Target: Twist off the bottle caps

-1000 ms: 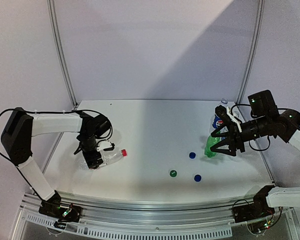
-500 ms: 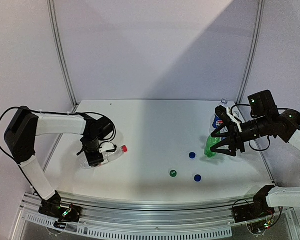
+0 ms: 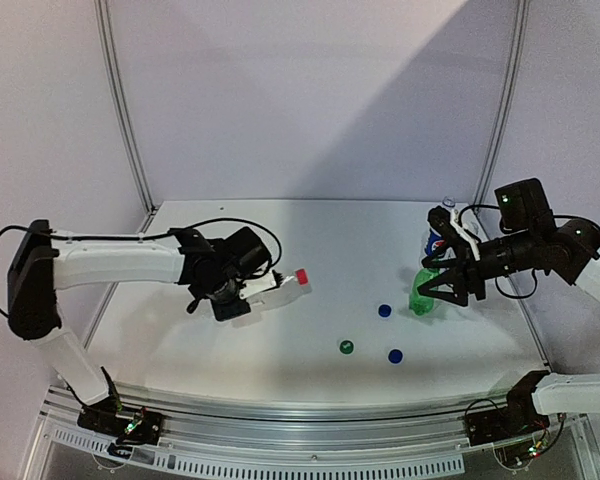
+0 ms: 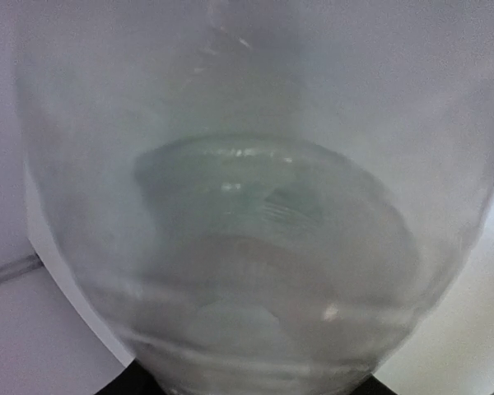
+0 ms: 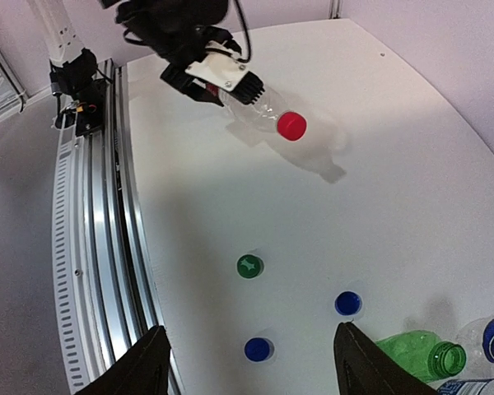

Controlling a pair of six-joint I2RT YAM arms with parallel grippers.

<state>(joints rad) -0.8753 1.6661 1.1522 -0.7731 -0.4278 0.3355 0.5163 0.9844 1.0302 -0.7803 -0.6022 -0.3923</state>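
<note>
Between the left gripper's (image 3: 242, 300) clamped fingers sits a clear bottle (image 3: 278, 290), held level above the table (image 3: 310, 240), its red cap (image 3: 302, 276) on and pointing toward the right arm. Across from it, the right gripper (image 3: 438, 288) hangs spread wide over an uncapped green bottle (image 5: 416, 352) lying sideways. A green cap (image 5: 249, 266) and two blue caps (image 5: 347, 303) lie loose nearby.

You had a red cap (image 5: 291, 125) on the clear bottle (image 5: 259, 104). Against your white table (image 5: 412, 181) showed a green cap (image 5: 249, 266), a blue cap (image 5: 347, 303) and a second blue cap (image 5: 258, 349). The open bottle (image 5: 416, 354) was green all over; the label of the Pepsi bottle (image 3: 437, 243) was blue with red and white.
</note>
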